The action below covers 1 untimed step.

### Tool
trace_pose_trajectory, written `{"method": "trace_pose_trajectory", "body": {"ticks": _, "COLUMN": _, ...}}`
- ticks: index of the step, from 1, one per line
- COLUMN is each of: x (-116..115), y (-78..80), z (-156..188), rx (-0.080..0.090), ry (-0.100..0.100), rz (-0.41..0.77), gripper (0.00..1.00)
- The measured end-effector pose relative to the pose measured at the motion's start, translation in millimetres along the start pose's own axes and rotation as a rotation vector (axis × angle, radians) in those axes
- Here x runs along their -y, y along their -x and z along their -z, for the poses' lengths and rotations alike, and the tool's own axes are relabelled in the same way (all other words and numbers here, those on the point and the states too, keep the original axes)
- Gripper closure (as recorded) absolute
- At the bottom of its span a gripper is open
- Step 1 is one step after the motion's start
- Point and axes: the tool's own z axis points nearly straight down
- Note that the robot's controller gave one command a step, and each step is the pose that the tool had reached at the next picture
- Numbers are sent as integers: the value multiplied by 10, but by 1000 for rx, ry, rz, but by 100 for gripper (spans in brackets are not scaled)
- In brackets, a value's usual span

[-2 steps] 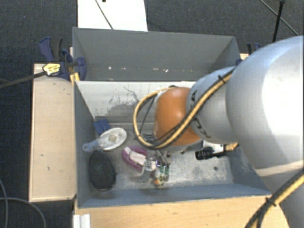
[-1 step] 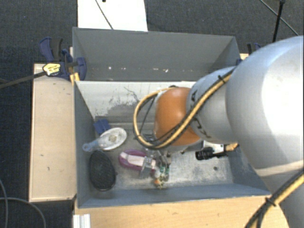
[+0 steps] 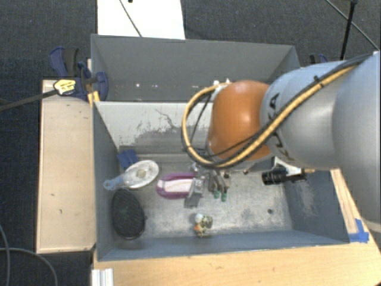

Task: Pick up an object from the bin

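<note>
Against the left wall of the bin [image 3: 178, 64] sits a small cluster, well apart from me. A blue scrap [image 3: 127, 158] lies uppermost in the view. Just below it is a clear round dish with a pale blue handle [image 3: 138, 174], and lowest is a black oval brush-like thing [image 3: 128, 213].

Moving right, the purple oblong thing [image 3: 174, 186] lies flat on the bin floor, between that cluster and me. Its long axis runs roughly left to right across the view, so its right end points straight at my jaws. That end looks to be touching, or all but touching, the grey part of me that hangs lowest. I judge this to be the thing the pick turns on: it lies to my left, not under me. To close across its short width I would need to shift left along its length.

My jaws hang low over the middle of the floor, under my orange cover [image 3: 238, 121] and its looped cables. Whether they are open or closed I cannot tell from this angle, and I see nothing clearly caught in them.

Just below me in the view, near the front wall, lies a small round mottled thing [image 3: 203, 224], white and green. It is apart from me and from the purple one.

Further right is a short black cylinder [image 3: 275, 176]. I cannot tell whether it belongs to the bin or to my own arm. The floor beyond it carries only scuffs.
</note>
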Motion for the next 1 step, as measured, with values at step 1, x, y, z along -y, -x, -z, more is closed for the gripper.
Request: {"method": "trace_pose_trajectory", "body": {"ticks": 1, "x": -15, "y": -144, "z": 528, "rx": -2, "ry": -1, "rz": 68, "gripper": 100}}
